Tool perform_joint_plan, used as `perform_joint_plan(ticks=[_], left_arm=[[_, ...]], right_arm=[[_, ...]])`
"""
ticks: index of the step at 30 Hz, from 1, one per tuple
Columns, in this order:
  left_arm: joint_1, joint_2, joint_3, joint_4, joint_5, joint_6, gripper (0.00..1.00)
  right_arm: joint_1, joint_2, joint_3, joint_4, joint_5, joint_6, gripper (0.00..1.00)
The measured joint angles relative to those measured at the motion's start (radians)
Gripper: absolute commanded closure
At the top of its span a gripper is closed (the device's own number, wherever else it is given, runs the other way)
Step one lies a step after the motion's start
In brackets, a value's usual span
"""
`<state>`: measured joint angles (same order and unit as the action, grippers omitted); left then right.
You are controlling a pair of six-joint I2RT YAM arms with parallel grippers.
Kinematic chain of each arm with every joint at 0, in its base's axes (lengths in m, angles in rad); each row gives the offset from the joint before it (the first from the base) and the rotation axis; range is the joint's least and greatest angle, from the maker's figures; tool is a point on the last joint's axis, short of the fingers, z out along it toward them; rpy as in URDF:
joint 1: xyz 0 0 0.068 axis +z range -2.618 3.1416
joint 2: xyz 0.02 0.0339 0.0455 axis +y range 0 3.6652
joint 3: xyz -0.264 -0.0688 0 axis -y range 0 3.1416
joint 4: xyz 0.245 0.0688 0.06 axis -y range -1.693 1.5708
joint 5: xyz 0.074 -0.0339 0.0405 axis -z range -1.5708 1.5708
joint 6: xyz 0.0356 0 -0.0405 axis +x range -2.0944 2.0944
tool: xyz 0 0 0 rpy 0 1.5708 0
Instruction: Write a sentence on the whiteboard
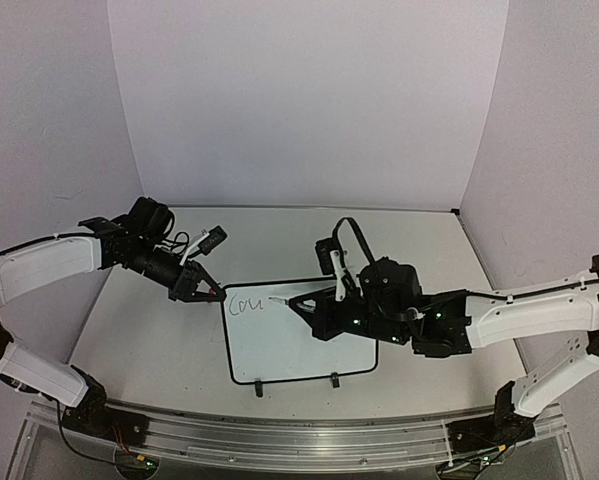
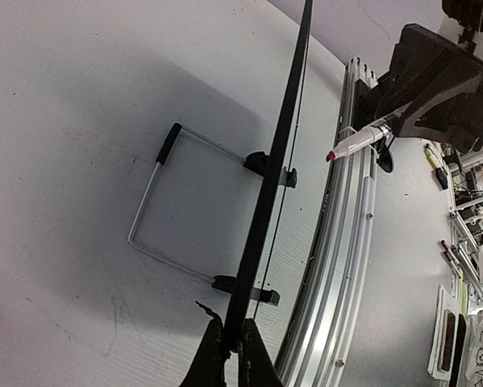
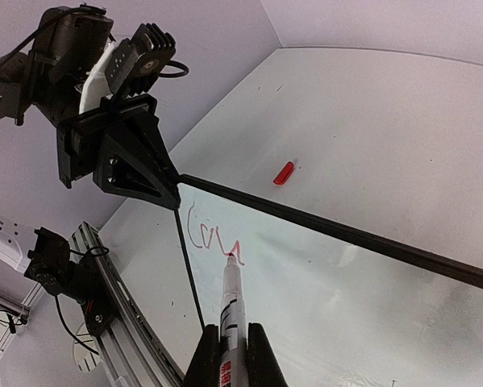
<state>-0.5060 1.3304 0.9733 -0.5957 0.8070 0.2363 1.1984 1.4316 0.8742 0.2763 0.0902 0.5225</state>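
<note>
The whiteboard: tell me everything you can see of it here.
The whiteboard is a small glossy white rectangle with a thin black rounded border and two black clips on its near edge, carrying a wire stand behind. The left end effector pinches its far left corner; the marker in the right end effector touches it beside the letters "Cou".
</note>
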Motion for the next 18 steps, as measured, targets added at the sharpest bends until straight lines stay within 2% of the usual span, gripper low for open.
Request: perform_joint_plan(ticks=[18], left_arm=[[0.0,-0.001,0.0,-0.001,0.0,0.0,1.0]], right_arm=[[-0.011,0.057,0.005,0.019,0.011,-0.026,1.0]])
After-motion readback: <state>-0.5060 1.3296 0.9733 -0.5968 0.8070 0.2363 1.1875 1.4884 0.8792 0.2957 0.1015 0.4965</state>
